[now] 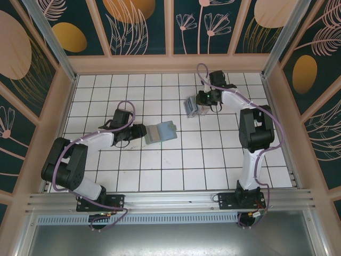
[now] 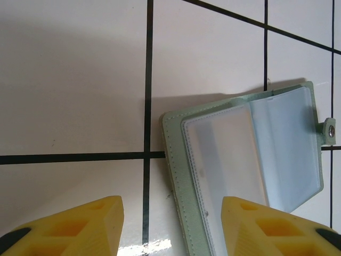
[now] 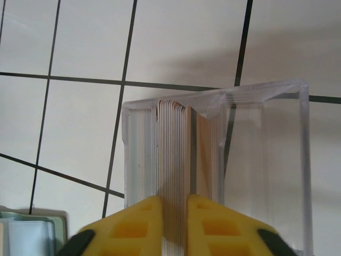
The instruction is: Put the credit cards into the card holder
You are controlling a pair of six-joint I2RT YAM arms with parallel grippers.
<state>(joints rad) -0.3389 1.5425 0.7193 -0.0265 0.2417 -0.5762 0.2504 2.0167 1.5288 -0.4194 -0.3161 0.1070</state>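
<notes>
1. None of the credit cards (image 3: 173, 154) is in the card holder (image 2: 240, 154): the pale pockets that I can see look bare. I judge the task to be at its first pick.
2. Cards: they stand on edge, packed in a clear box (image 3: 266, 160). In the top view the box lies at 1 o'clock from the holder, well apart from it.
3. My right gripper (image 3: 175, 208): the jaws are almost closed from above, pinching a few cards out of the bunch. I cannot tell how many. The pinched cards sit down in the box, not lifted.
4. My left gripper (image 2: 170, 213): it is about half open and holds nothing. One finger hangs over the holder's edge at 5 o'clock in the wrist view. I cannot tell whether it touches.
5. Holder: it lies open and flat on the tiled table (image 1: 186, 165), near the middle, with its snap tab at 3 o'clock in the left wrist view.
6. Left to do: lift the cards out, carry them toward 7 o'clock, slide them into a pocket, and repeat for the rest.
7. In the way:
   - The box walls stand close around the bunch, so neighbouring cards may drag up.
   - The pocket mouths lie flat.
   - The holder looks light and may slide unless it is pinned.
</notes>
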